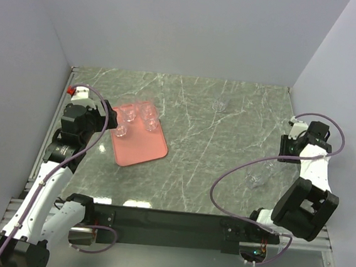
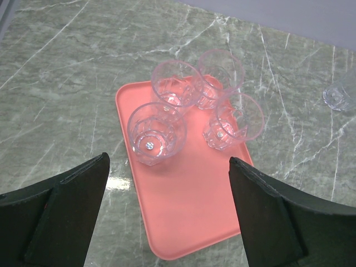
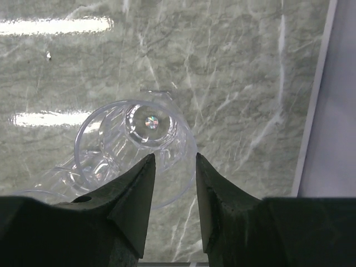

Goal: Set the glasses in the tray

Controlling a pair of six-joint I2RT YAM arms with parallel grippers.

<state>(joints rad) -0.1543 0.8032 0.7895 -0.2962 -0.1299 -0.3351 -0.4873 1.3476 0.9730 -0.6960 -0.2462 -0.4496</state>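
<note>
**Obscured or doubtful.** In the overhead view the clear glasses (image 2: 156,133) are faint against the marbled table (image 1: 193,173). In the left wrist view the tray (image 2: 183,211) has its 5 o'clock corner hidden behind a finger, and its 12 o'clock edge is masked by the glasses. A fifth glass (image 2: 339,94) is cut off at that view's 3 o'clock edge. In the right wrist view overlapping clear outlines are seen beyond the fingertips. Whether they belong to one glass or two cannot be determined, nor whether it stands upright or tilted.

**Count.** One tray is recorded, at about 9 o'clock of the table's centre. Four glasses are counted inside it, grouped at its 12 o'clock end. The fifth glass stands alone on the table at about 1 o'clock. A sixth glass (image 1: 259,177) is made out between 3 and 4 o'clock, near the right arm.

**End effectors.** The left gripper (image 2: 168,161) is held wide apart above the tray, and nothing is grasped. The right gripper (image 3: 173,158) is seen with only a narrow gap between its fingers. A clear glass rim is visible through that gap, but whether it is gripped cannot be told.
</note>
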